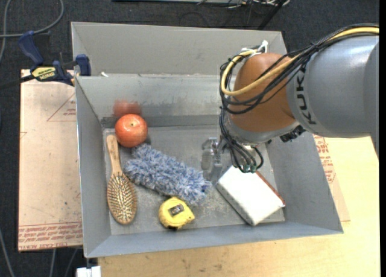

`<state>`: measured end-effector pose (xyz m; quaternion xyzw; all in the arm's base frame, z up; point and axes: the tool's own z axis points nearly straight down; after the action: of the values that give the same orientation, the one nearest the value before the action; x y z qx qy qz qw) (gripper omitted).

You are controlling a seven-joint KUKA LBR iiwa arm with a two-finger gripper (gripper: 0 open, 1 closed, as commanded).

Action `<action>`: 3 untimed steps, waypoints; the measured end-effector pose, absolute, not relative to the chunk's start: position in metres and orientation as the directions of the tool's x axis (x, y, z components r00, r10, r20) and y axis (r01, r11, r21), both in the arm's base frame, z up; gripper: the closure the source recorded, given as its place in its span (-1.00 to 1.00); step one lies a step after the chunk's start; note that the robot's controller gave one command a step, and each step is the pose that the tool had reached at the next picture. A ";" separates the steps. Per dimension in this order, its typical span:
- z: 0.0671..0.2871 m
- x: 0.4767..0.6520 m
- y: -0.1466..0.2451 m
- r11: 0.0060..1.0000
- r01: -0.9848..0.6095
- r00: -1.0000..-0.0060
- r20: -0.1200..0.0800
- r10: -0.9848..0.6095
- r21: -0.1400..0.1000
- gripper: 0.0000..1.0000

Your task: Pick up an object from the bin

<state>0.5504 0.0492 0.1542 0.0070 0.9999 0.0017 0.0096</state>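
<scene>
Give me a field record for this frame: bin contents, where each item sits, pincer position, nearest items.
container: grey metal bin
back left: red apple
left side: wooden hairbrush, bristles up
centre: blue-grey fluffy duster, lying diagonally
front centre: yellow tape measure
right: white block with an orange edge
pincer: low over the bin floor, between duster and white block
nearest items: duster's right end, white block's left corner

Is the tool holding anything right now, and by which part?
Nothing shows held in the tool. It is low in the bin, between the end of the fluffy blue duster and the white box, both lying on the floor.
</scene>
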 end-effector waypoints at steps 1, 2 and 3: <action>0.101 0.502 0.073 0.957 0.290 -0.957 -0.007 0.290 0.006 -1.00; 0.102 0.503 0.072 0.957 0.291 -0.957 -0.010 0.291 0.007 -1.00; 0.096 0.507 0.068 0.965 0.263 -0.965 -0.010 0.263 0.007 -1.00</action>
<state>0.5073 0.0682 0.0962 0.1329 0.9911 0.0028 0.0052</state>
